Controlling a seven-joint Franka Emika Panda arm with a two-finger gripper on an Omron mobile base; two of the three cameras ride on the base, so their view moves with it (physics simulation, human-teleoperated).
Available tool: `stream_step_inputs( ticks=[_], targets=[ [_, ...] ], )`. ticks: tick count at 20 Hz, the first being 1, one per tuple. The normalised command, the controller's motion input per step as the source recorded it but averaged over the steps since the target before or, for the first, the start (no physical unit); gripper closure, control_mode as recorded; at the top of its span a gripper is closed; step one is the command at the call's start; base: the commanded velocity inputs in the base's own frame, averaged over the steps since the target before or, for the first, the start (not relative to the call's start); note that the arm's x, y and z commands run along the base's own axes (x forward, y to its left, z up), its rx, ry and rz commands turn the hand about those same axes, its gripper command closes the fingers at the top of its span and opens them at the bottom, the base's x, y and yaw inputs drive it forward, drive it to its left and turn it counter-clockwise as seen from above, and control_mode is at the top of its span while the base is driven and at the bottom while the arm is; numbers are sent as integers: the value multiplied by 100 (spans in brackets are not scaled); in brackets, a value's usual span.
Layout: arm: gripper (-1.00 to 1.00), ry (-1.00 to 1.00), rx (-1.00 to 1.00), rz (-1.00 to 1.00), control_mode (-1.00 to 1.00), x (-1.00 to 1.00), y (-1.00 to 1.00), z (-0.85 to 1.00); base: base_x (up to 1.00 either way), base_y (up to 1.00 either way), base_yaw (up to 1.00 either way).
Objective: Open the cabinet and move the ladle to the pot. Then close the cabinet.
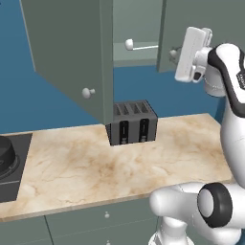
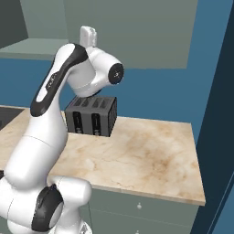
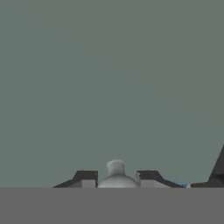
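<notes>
The grey-green cabinet [image 1: 67,48] has its left door swung wide open toward me, white knob [image 1: 86,93] facing out. On the inside shelf lies the whitish ladle [image 1: 129,44], ball end left, thin handle pointing right. My gripper [image 1: 175,53] is up at the right door [image 1: 206,19], and in the hand view the gripper [image 3: 116,180] has that door's white knob [image 3: 116,168] between its fingertips [image 3: 87,178], seemingly shut on it. The dark pot [image 1: 5,150] shows in part at the far left on the stove.
A boxy dark slotted toaster [image 1: 134,122] stands on the marble counter [image 1: 95,172] below the cabinet, just behind the open left door's lower corner. A black stove [image 1: 14,184] lies at the counter's left end. Drawer fronts [image 1: 105,220] run below.
</notes>
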Motion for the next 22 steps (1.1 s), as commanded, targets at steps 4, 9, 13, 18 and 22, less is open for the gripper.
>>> stream_step_inputs(
  ticks=[4,9,13,18,22],
  targets=[
    [100,-7,0,-1,-100,-100,-75,13,0,0,0],
    [100,-4,0,-4,-100,-100,-93,10,0,0,0],
    [100,0,0,-7,-100,-100,-100,2,0,0,0],
    [100,0,0,-7,-100,-100,-100,0,0,0,0],
    [-100,2,0,-7,-100,-84,-40,-1,0,0,0]
  ],
)
